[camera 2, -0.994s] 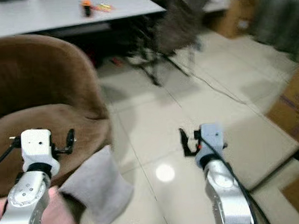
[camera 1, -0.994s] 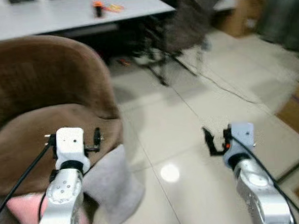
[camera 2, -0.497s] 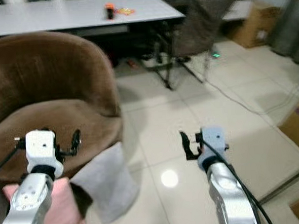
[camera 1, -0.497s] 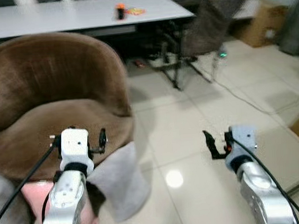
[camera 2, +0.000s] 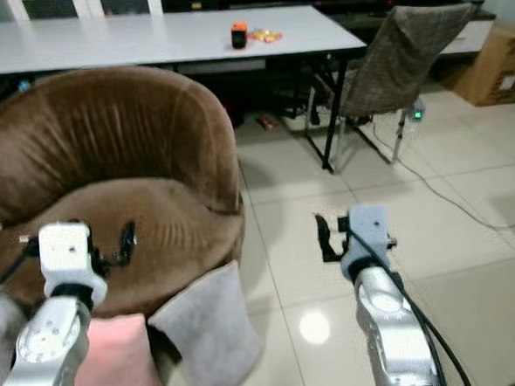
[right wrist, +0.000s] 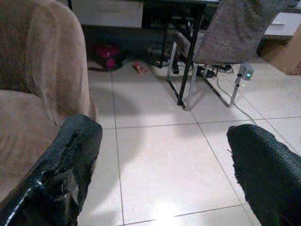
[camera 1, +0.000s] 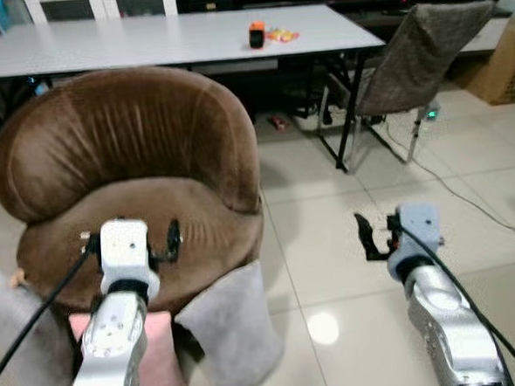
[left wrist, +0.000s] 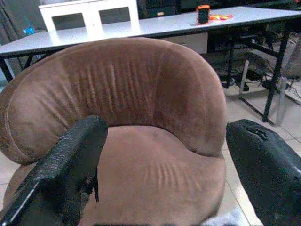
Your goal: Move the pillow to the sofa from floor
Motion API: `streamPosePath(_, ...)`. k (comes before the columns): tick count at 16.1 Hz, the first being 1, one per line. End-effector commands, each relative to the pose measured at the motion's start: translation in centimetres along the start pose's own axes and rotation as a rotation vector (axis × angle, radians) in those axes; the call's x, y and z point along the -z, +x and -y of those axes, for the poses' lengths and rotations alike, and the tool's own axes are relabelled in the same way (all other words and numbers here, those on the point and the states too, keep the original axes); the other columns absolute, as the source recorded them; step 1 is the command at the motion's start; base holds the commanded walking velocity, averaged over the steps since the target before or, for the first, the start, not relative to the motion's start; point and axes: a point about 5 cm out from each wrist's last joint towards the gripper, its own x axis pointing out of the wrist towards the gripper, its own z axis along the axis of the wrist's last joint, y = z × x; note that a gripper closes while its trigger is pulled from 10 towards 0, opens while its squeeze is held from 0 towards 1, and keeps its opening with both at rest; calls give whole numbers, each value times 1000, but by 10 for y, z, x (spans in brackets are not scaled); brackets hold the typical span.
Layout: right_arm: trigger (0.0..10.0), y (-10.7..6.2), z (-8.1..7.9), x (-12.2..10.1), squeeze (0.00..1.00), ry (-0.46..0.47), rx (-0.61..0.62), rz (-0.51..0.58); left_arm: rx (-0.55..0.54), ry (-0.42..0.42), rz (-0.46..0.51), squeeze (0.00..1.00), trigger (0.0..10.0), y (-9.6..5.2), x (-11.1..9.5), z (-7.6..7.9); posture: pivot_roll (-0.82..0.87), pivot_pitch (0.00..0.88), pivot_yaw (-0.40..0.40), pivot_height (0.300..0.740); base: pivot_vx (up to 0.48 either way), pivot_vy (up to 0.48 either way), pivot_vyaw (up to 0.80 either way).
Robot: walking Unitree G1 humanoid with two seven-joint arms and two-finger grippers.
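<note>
Pink square fabric pillow (camera 2: 119, 368) on the tiled floor (camera 2: 471, 259), propped at 6 o'clock against the round brown velvet sofa (camera 1: 135, 200), beside a grey pillow (camera 1: 235, 330). Left gripper (left wrist: 164, 165) wide open, empty, facing the seat; right gripper (right wrist: 164, 165) wide open, empty, over tiles.

Head views looked down over the sofa (camera 1: 125, 175); the left wrist view faced it closely, the right caught only its edge.

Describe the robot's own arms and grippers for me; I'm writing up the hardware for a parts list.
Both arms are silver metal, rounded segments with small screw holes. Each wrist carries a boxy housing, white on the left and pale blue on the right, with a black cable trailing back along the arm. The left gripper and the right gripper each have two long black fingers with a rough, textured surface. A small orange-red detail sits by the right wrist.
</note>
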Motion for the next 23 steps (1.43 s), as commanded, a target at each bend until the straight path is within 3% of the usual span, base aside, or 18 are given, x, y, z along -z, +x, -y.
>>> streamPosePath(1, 10000, 4, -7, -4, 0, 17, -28, 4, -18, 12, -3, 0, 10000, 0, 0, -6, 52, 0, -51, 740, 300, 0, 0)
streamPosePath(9, 10000, 4, -14, -10, 0, 8, -86, 50, -71, 3, -12, 0, 10000, -3, 2, -10, 55, 0, -55, 740, 221, 0, 0)
streamPosePath(12, 10000, 3, -15, -10, 0, 30, -100, 53, -68, 20, -3, 0, 10000, -3, 1, -11, 58, 0, -54, 740, 0, 0, 800)
streamPosePath(20, 10000, 5, -20, -12, 0, 14, -127, 63, -78, 33, 0, 0, 10000, -4, 1, -12, 66, 0, -64, 740, 0, -474, 800)
streamPosePath(23, 10000, 6, -22, -12, 0, 12, -128, 65, -98, 26, 10, 0, 10000, -6, 0, -14, 72, 0, -69, 740, 0, -260, 0)
